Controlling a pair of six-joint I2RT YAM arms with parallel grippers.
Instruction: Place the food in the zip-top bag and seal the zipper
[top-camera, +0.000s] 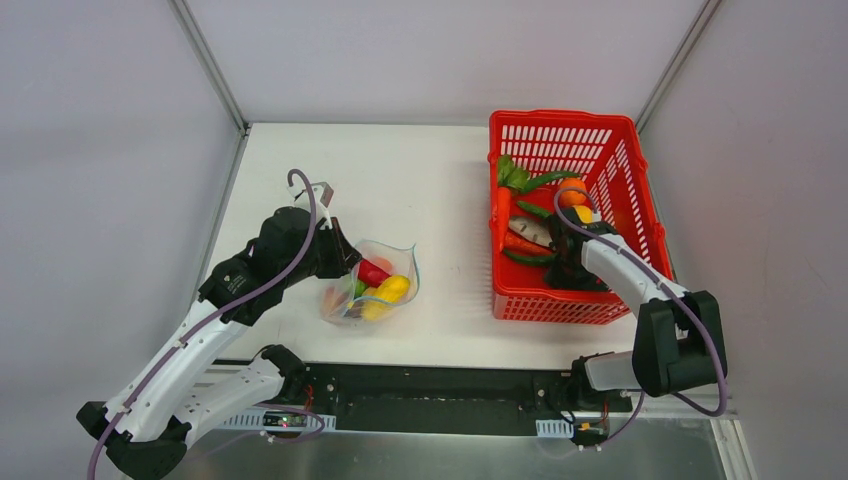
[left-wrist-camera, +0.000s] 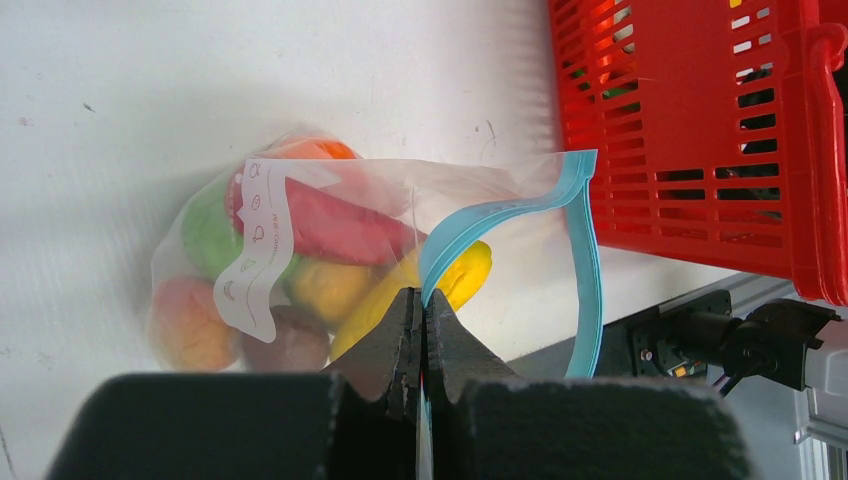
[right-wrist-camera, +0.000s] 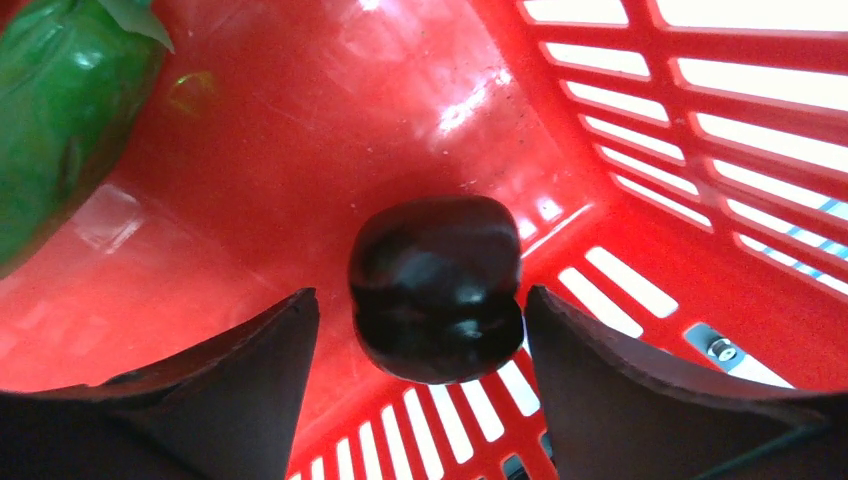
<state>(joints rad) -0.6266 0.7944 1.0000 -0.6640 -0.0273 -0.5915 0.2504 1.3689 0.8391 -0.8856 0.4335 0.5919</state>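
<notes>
Left end effector clamps shut on the zipper of the floppy zip-top bag. Right end effector gapes around a dark purple ball, likely slick; grip its middle.

White table (faintly scuffed), pale grey walls on three sides, metal corner posts, even light.

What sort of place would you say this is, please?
Probably a robot lab cell, not a kitchen: plain panels wall in a white table, two arms bolted at its edge, and toy food sits in a zip-top bag and red basket.
</notes>
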